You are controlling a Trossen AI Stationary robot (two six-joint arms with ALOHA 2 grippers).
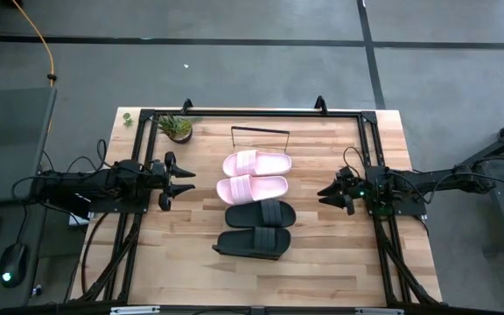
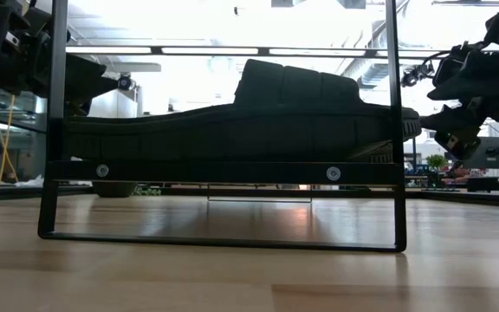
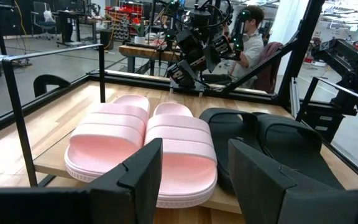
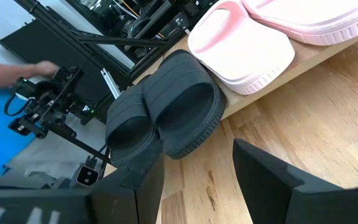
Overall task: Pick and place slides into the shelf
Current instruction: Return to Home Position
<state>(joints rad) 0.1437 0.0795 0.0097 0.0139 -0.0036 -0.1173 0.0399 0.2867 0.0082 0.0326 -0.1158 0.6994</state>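
Four slides lie side by side in a row on the shelf (image 3: 48, 163), soles down on its light-wood board: two pale pink (image 1: 256, 164) (image 1: 252, 188) and two matte black (image 1: 261, 214) (image 1: 252, 242). The shelf's black wire end (image 1: 261, 129) stands toward the table's far edge. In the low view a black slide (image 2: 258, 121) fills the shelf frame. My left gripper (image 1: 189, 181) (image 3: 194, 168) is open, left of the pink slides and apart from them. My right gripper (image 1: 324, 194) (image 4: 197, 168) is open, right of the row. In its wrist view the black slides (image 4: 179, 112) jut past the board's edge (image 4: 303, 68).
A small potted plant (image 1: 178, 129) stands near the table's far left corner. Black frame rails (image 1: 370, 157) run along both sides of the table. A person (image 3: 250, 37) sits at a bench beyond the table, and a blue sleeve with a hand (image 4: 5, 81) shows beside it.
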